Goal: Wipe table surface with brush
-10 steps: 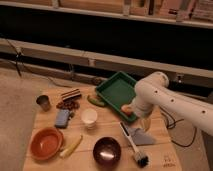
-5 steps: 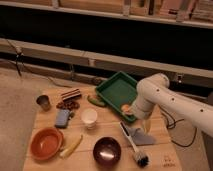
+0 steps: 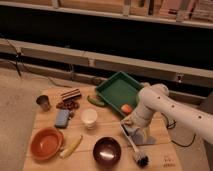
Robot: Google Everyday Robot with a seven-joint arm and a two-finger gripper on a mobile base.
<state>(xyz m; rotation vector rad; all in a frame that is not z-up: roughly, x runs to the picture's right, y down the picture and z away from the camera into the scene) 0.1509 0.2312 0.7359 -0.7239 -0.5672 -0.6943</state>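
The light tan wooden table surface (image 3: 100, 132) has a small dark printed mark (image 3: 167, 161) near its front right corner. The brush (image 3: 133, 145) lies on the right part of the table. Its thin white handle runs diagonally and its black-bristled head (image 3: 142, 160) points at the front edge. A grey dustpan (image 3: 141, 136) lies beside and under the handle. My gripper (image 3: 131, 123) hangs from the white arm (image 3: 165, 102) that comes in from the right. It is low over the far end of the brush handle, and I cannot tell whether it touches.
A green tray (image 3: 116, 89) with an orange object (image 3: 127, 108) stands at the back right. A green vegetable (image 3: 96, 101), white cup (image 3: 89, 117), dark bowl (image 3: 106, 150), orange bowl (image 3: 46, 142), banana (image 3: 71, 146), blue sponge (image 3: 62, 118), metal cup (image 3: 44, 102) and brown snacks (image 3: 70, 95) are spread over the table.
My gripper has sunk slightly down and left towards the far end of the brush handle. The brush and the other things have not moved.
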